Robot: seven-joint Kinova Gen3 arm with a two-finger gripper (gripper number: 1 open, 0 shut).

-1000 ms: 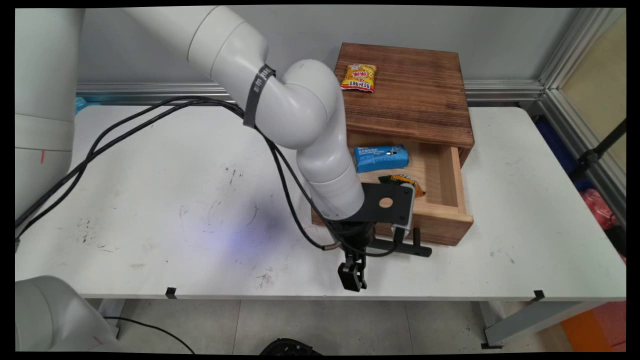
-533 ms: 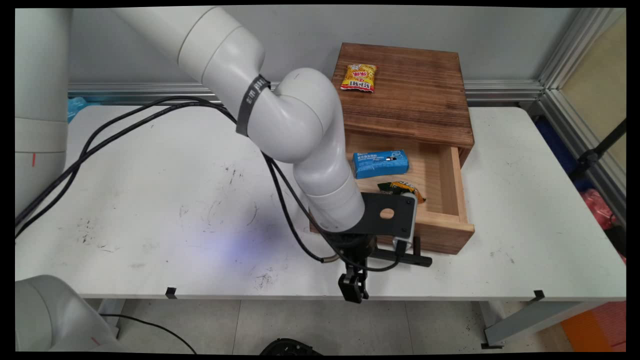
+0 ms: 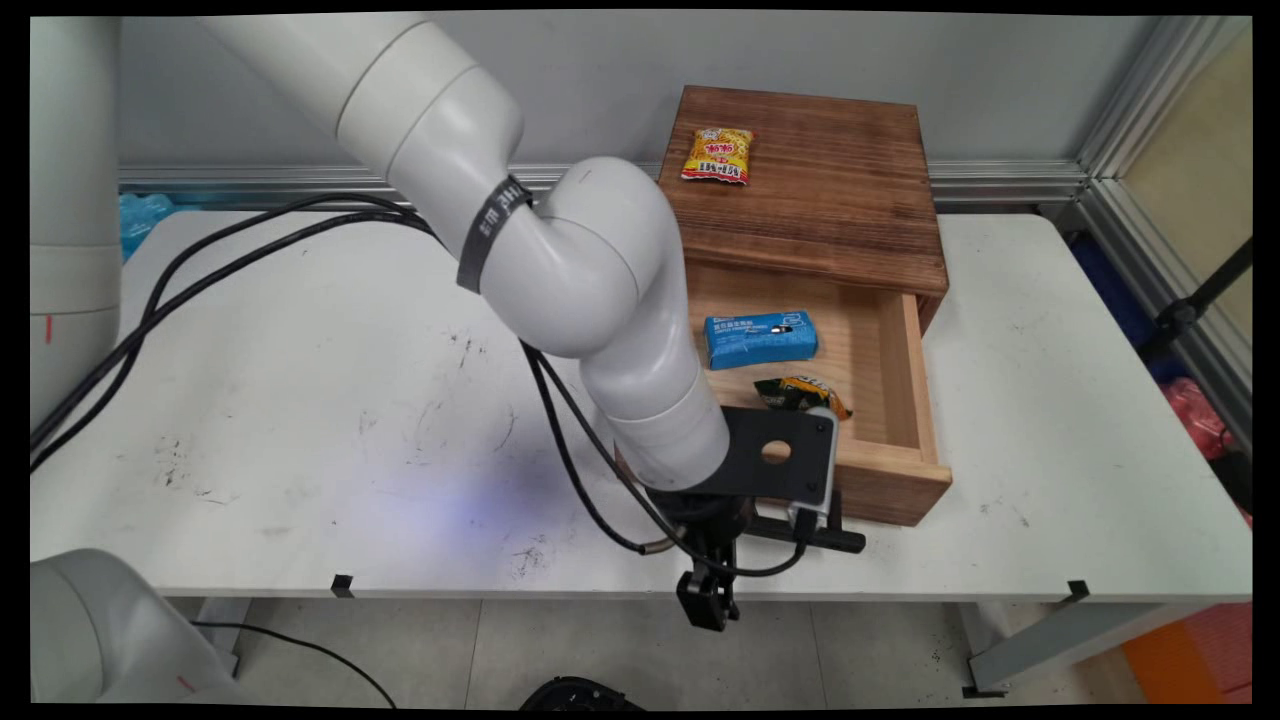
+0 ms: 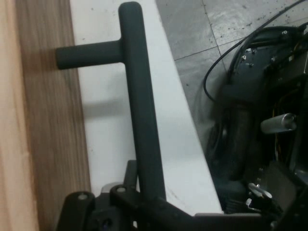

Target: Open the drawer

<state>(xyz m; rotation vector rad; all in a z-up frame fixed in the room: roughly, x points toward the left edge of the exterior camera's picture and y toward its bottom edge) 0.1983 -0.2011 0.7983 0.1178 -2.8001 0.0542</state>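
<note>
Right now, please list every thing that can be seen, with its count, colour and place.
wooden cabinet: one, dark brown, at the table's far side by the wall.
drawer: one, pale wood, pulled out of the cabinet toward the near edge.
drawer handle: one, black bar, on the drawer's front.
yellow snack packet: one, on the cabinet's top.
blue packet: one, inside the drawer.
green and orange packet: one, inside the drawer, nearer the front.
table: one, white.
gripper: one, black, open by the drawer handle.

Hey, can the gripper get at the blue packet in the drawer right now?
Probably yes as things stand: the gripper is open by the drawer handle. The blue packet lies uncovered in the open drawer.
</note>
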